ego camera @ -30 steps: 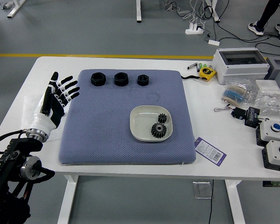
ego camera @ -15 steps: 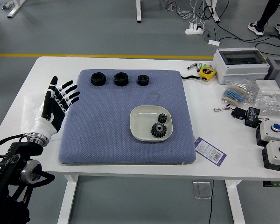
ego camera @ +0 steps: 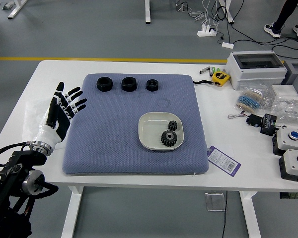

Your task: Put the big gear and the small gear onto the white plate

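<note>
Seemingly done placing, so keep left hand [ego camera: 61,110] (spread wide, empty) nearly still without nudging blue cushion [ego camera: 102,141], leaving big gear [ego camera: 169,138] and small gear [ego camera: 173,125] on right side of white plate [ego camera: 149,131].

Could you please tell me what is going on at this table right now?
Nothing is being handled at the moment. The robot's left hand is open and empty over the left side of the blue mat, and its right hand is out of view. Both the big gear and the small gear lie on the white plate, toward its right side, so the placing looks done. Three black nuts sit in a row along the mat's far edge.
</note>
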